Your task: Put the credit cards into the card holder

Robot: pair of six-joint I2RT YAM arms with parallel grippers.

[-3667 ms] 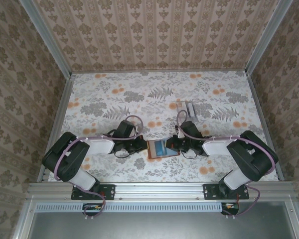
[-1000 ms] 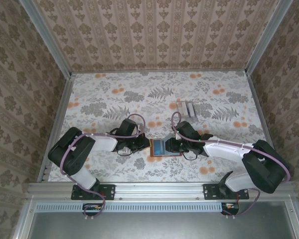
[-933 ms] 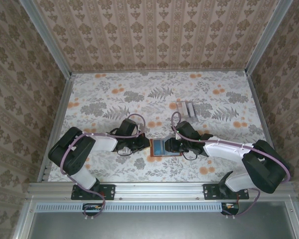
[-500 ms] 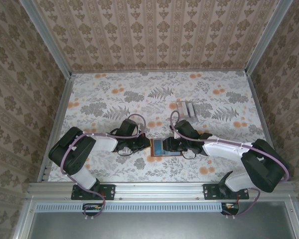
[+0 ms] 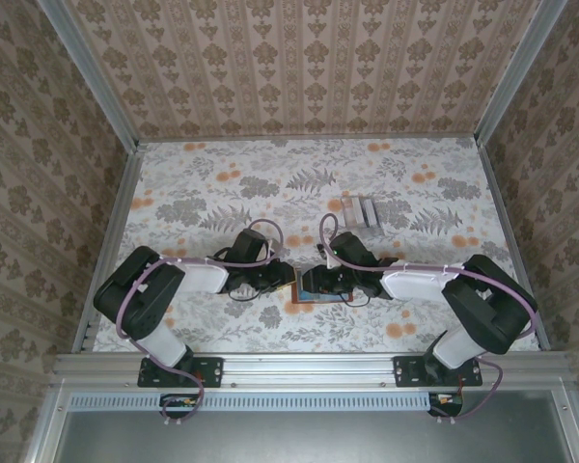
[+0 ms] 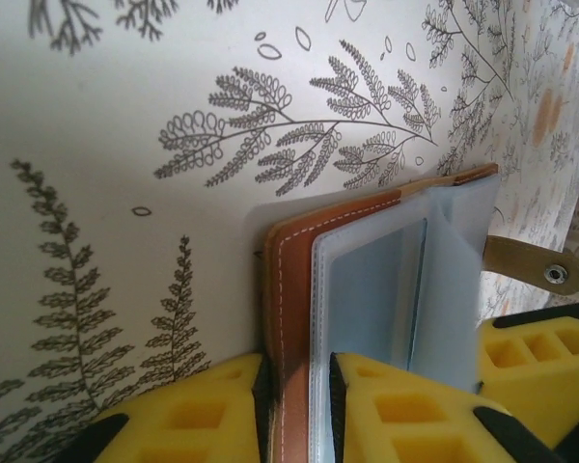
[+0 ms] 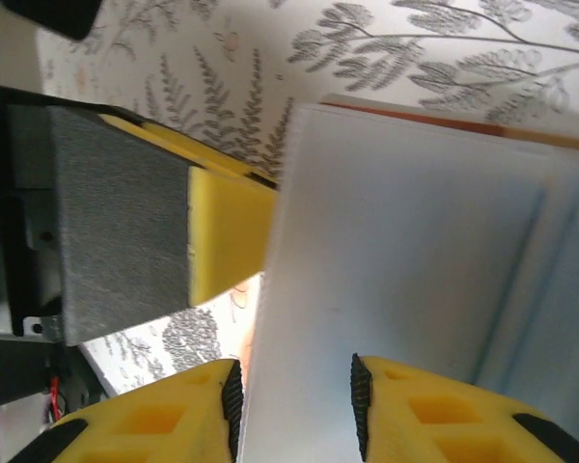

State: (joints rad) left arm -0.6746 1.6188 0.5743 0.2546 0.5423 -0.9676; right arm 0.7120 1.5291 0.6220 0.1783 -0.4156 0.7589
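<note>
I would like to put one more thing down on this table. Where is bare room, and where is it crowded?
Bare: the far left of the table, between the back wall and the left arm, and the far right corner beyond the clear tray. Crowded: the near middle, where the left claw and the right claw meet at the card holder.

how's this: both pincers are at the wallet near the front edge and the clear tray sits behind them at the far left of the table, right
Not quite. The left pincer and right pincer are at the wallet near the front edge, but the tray sits behind them right of centre, not at the far left. The top view shows it.
</note>
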